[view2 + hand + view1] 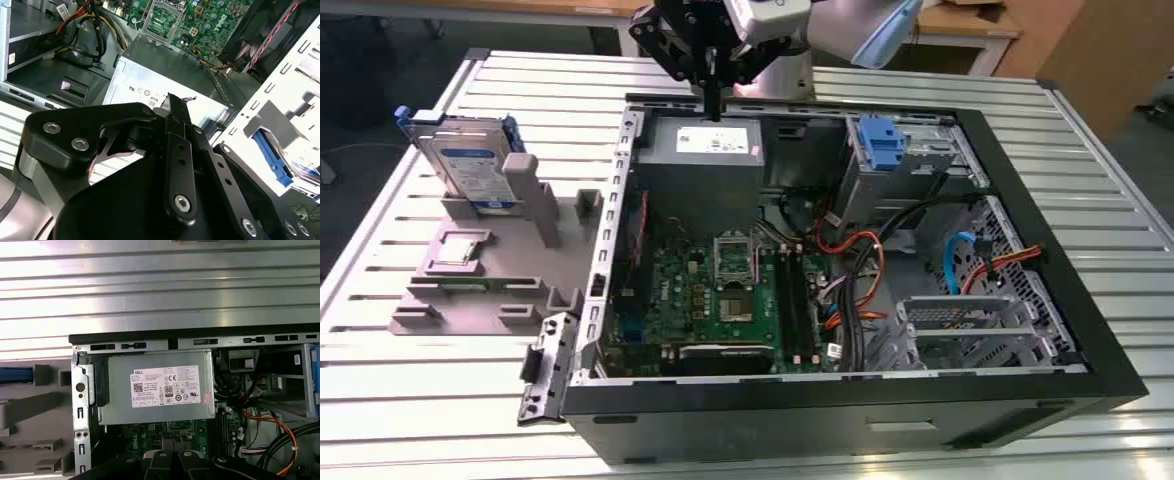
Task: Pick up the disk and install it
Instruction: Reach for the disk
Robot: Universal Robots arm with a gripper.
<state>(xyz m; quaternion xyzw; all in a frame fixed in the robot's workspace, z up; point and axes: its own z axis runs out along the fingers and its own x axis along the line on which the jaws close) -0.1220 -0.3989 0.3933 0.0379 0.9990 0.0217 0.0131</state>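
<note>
Up at the far side of the scene, the arm (pixel 854 30) hangs its jaws over the far edge of the open computer case (pixel 1067 370), just above the grey power supply (pixel 707 145). The jaws point down and are drawn together, with nothing between them; in the second wrist view they show as one dark tip over the supply's white label.

The disk (pixel 464 160) is well apart from them, outside the case toward the exterior view's left. It stands upright in its blue caddy on a grey holder (pixel 480 290) that rests on the slatted tabletop (pixel 427 400). Inside the case, the green motherboard (pixel 720 290) lies nearer than the power supply, with orange and black cables (pixel 861 270) to its right.
</note>
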